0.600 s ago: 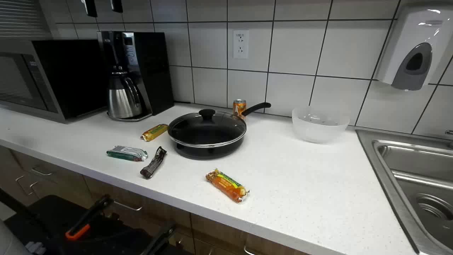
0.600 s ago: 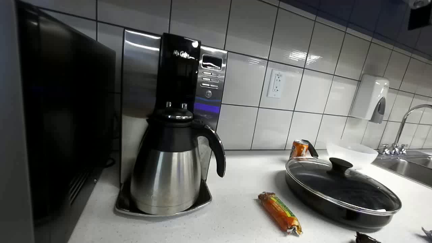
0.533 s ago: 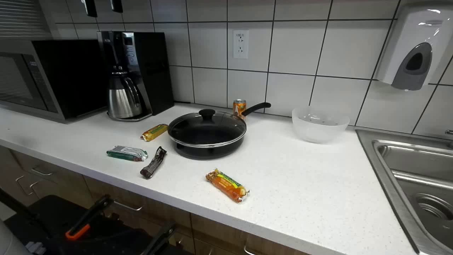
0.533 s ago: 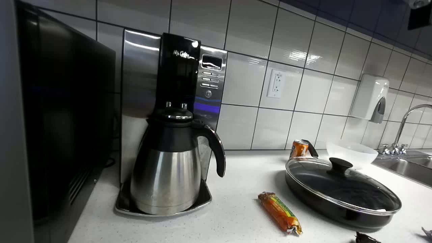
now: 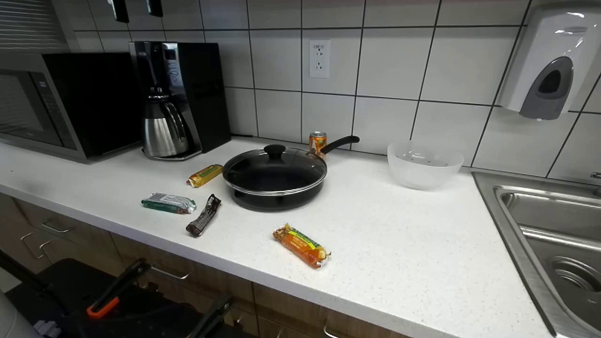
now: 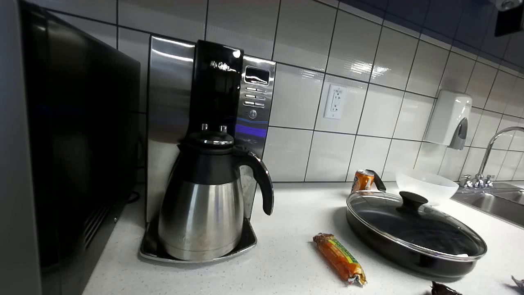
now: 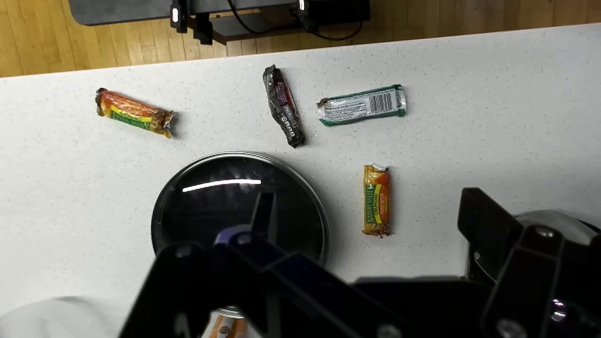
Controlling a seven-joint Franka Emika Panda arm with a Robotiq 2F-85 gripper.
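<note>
My gripper (image 7: 368, 206) is open and empty, its dark fingers spread wide in the wrist view; its fingertips just show at the top edge of the first exterior view. Between and beyond the fingertips lies a yellow-orange bar (image 7: 377, 201) on the counter, also in both exterior views (image 5: 204, 175) (image 6: 339, 259). The left finger overlaps the black lidded pan (image 7: 211, 211) in view, hiding its knob; the pan (image 5: 277, 202) also shows in both exterior views (image 6: 409, 254). A green-silver bar (image 7: 361, 105), a dark brown bar (image 7: 283, 107) and an orange bar (image 7: 134, 112) lie near the counter's front edge.
An orange can (image 5: 317, 139) stands behind the pan. A frosted bowl (image 5: 425, 166) stands by the wall, near the sink (image 5: 493, 202). A coffee maker (image 5: 202, 94) with steel carafe (image 6: 200, 217) and a microwave (image 5: 94, 103) stand at the left. A soap dispenser (image 5: 544, 56) hangs on the wall.
</note>
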